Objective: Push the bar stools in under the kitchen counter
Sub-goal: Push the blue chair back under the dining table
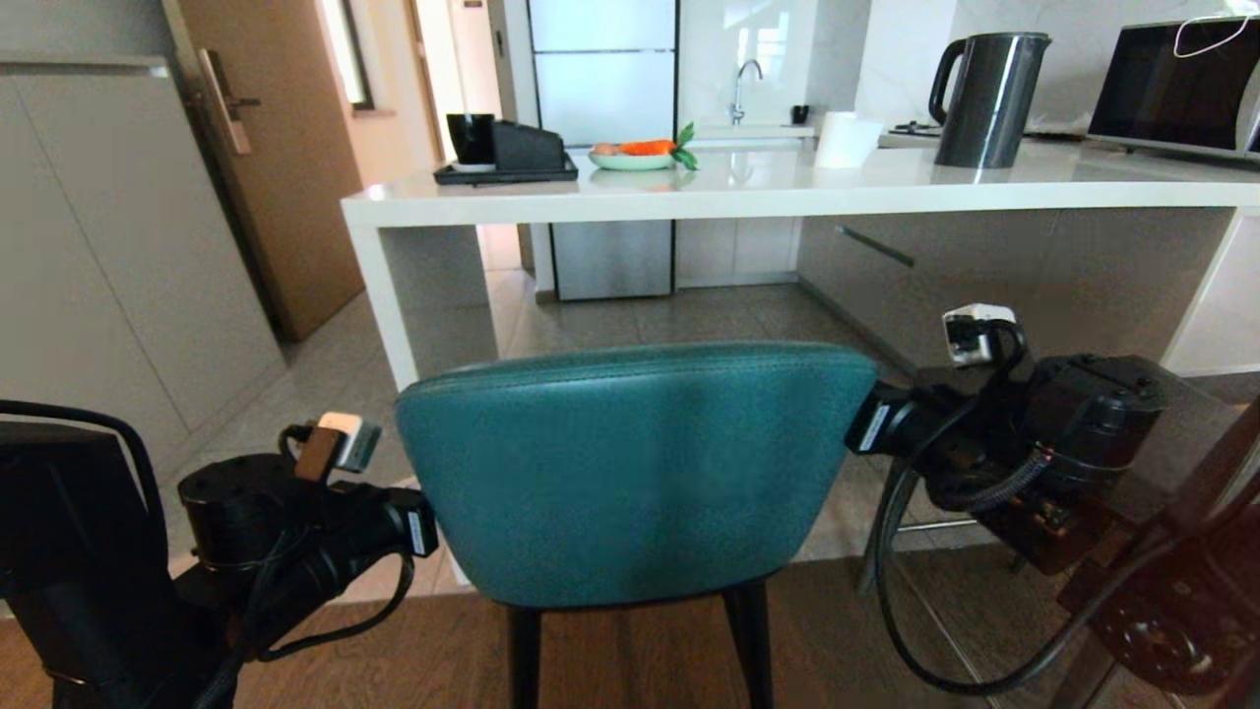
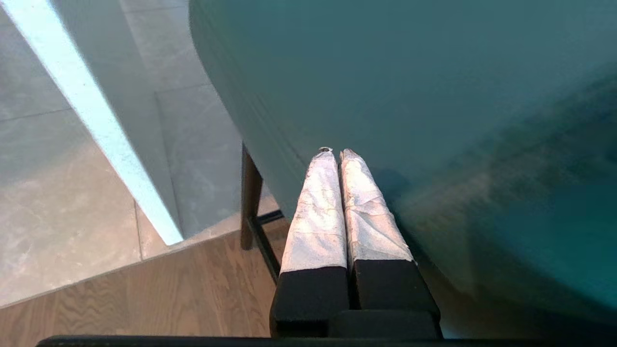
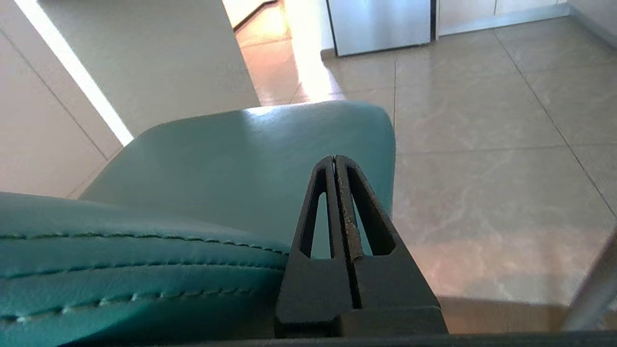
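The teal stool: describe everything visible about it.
The teal stool has a curved, rounded back of smooth stitched leather and thin dark legs. It stands upright where wood floor meets tile, facing the white kitchen counter, not yet under it. The left gripper and right gripper, jaws shut, flank its back at either side edge.

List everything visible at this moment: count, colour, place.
teal stool: one, teal, nearest, facing the counter
kitchen counter: one, white, beyond the stool
kettle: one, dark grey, on counter, right
paper roll: one, white, beside kettle
plate: one, pale green, orange food, mid-counter
black tray: one, counter's left end
left gripper: shut, against stool back's left side
right gripper: shut, at stool back's right edge
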You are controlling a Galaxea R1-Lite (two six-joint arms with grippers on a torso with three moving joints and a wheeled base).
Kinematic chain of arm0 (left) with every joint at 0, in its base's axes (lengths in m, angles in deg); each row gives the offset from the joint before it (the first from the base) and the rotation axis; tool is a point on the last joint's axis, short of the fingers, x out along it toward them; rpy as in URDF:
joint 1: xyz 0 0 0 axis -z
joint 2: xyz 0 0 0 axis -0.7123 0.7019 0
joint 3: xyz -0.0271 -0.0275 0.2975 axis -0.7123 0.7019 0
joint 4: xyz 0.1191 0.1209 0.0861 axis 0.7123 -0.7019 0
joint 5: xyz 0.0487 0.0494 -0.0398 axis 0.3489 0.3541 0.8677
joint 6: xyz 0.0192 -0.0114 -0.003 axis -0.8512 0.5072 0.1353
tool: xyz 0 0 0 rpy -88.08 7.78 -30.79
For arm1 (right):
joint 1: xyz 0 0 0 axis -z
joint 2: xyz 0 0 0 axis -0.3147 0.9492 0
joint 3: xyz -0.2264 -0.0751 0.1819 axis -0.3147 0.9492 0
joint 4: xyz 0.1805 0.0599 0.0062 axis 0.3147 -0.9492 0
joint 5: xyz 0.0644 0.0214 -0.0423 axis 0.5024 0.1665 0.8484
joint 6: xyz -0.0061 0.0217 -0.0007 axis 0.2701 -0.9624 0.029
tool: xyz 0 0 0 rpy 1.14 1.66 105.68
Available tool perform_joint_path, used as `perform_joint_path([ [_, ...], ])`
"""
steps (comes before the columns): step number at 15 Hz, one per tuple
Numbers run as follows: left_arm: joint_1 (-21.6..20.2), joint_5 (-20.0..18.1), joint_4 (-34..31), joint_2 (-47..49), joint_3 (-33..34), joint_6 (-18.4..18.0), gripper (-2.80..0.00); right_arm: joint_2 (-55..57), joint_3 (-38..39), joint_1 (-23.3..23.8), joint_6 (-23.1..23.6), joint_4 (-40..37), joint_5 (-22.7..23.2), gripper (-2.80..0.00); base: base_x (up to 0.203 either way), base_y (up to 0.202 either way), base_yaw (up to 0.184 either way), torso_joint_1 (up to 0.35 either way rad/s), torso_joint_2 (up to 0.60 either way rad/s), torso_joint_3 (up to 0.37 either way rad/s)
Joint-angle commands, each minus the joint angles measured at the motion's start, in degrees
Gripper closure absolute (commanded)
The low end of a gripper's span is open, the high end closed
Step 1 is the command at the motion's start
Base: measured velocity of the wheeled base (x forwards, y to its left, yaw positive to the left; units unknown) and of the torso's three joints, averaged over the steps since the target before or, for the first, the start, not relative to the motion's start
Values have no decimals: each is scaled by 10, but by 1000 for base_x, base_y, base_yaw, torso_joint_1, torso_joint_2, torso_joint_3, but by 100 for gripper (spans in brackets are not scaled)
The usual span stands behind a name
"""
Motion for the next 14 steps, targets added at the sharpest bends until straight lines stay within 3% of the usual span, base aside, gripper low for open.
perform_joint_path([
  [1,0,0,5,15,-17,0,0,44,-37,-1,2,3,-3,0,0,0,0,0,0,0],
  [14,0,29,-20,76,-143,-17,0,67,-72,14,9,0,-3,0,0,0,0,0,0,0],
])
